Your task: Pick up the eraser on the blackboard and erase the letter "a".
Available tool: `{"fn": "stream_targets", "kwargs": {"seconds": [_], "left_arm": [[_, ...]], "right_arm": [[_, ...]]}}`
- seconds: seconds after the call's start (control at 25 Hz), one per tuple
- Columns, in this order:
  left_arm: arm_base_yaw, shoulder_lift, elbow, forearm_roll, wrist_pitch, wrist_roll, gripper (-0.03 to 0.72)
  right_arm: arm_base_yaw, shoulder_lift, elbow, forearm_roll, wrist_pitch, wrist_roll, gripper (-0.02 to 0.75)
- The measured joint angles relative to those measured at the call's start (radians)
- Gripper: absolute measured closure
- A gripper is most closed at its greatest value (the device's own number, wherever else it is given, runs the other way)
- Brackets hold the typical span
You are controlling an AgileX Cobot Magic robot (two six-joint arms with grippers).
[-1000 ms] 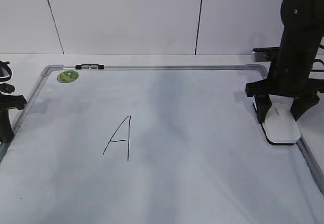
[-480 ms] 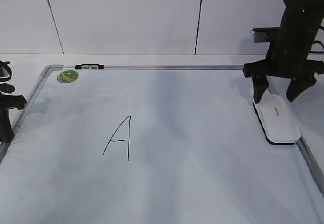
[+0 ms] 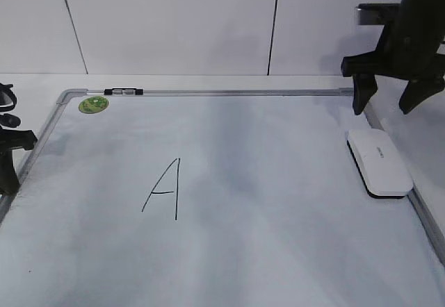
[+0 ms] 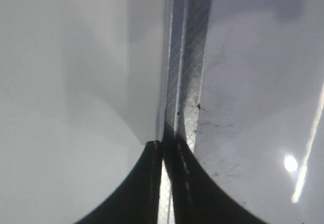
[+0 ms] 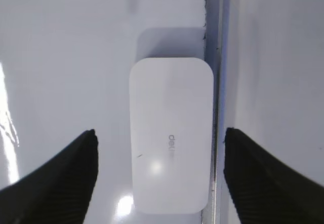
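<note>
1. The eraser (image 3: 379, 162) is a white rounded block with small grey lettering, lying flat on the blackboard (image 3: 278, 251) against its right frame.
2. The blackboard is a white board in a silver-grey frame, lying flat.
3. No small "a" shows on it; only a tall capital remains.

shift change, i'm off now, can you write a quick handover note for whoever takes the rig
Right gripper: open, empty, in the air above the eraser.
Left gripper: shut, empty, at the board's left frame.
Eraser: flat on the whiteboard, against its right frame.
Writing: only a capital A shows; no small "a" is visible on the board.
Done: the eraser set down.
Left: erase the A, park both arms.
</note>
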Motion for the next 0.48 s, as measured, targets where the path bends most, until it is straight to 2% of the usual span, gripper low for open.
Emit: {"fn": "stream_targets", "kwargs": {"seconds": [0.48], "left_arm": [[0.000, 0.000, 0.000, -0.006, -0.010, 0.000, 0.673]], "right_arm": [[0.000, -0.117, 0.000, 0.035, 0.009, -0.008, 0.143]]}}
